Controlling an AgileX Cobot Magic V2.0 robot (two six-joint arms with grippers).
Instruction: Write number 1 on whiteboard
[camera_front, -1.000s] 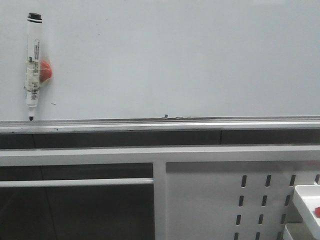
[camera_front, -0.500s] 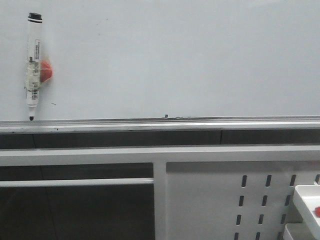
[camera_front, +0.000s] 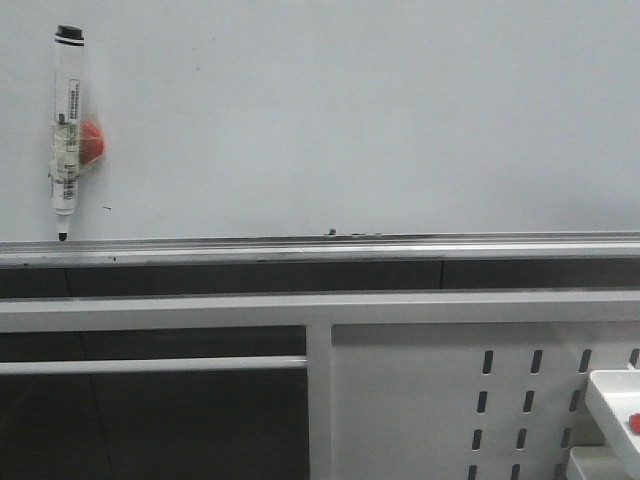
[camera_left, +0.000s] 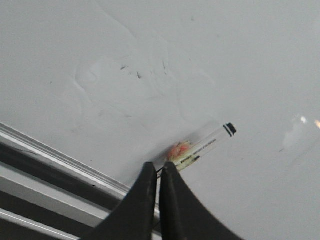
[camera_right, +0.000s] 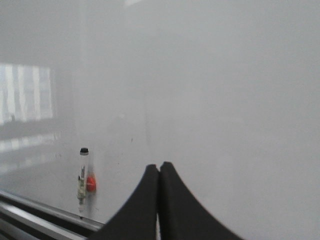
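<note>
Both hands closed, empty; marker (camera_front: 66, 130) upright on apparently unmarked whiteboard (camera_front: 380, 120).

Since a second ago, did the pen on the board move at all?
No. In the front view the marker hangs at the same spot on the whiteboard, its tip just above the silver rail, as before.

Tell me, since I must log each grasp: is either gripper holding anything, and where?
Nothing. The left gripper and right gripper are both shut empty; the marker hangs on the whiteboard.
</note>
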